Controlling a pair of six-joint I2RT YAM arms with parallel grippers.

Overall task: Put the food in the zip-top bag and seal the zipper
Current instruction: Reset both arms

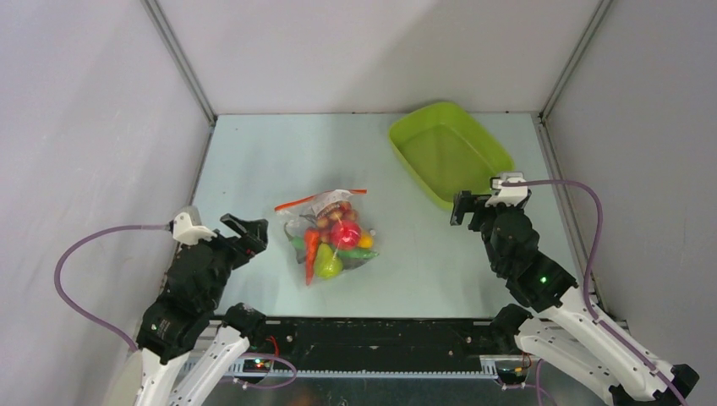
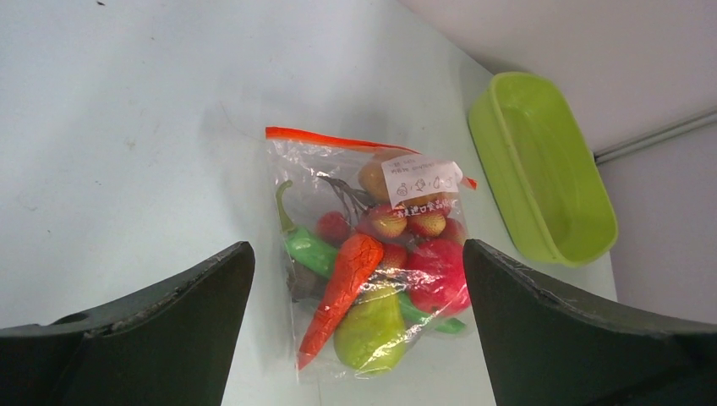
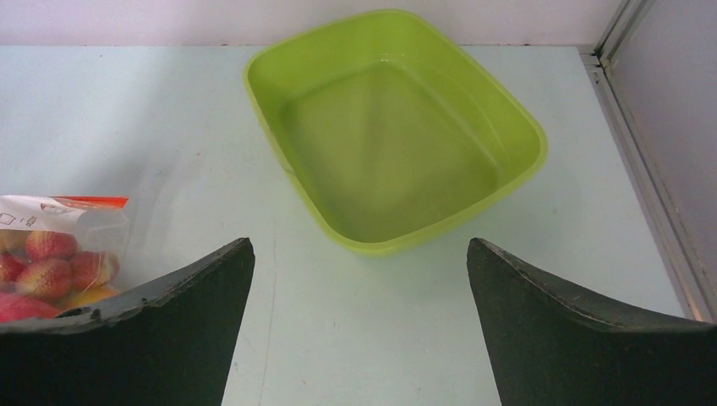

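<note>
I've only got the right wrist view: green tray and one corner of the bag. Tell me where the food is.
Observer: All inside the zip-top bag, with the carrot and pear at its near end; I see none loose.
Operator: Now the left arm.
Observer: The left gripper hangs short of the bag, jaws open and empty, facing it.
Operator: Check the zipper.
Observer: The zipper runs along the bag's far edge; I cannot tell whether it is fully shut.

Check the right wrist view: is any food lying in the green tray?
No, the green tray shows only its bare floor, and the food sits inside the bag.
</note>
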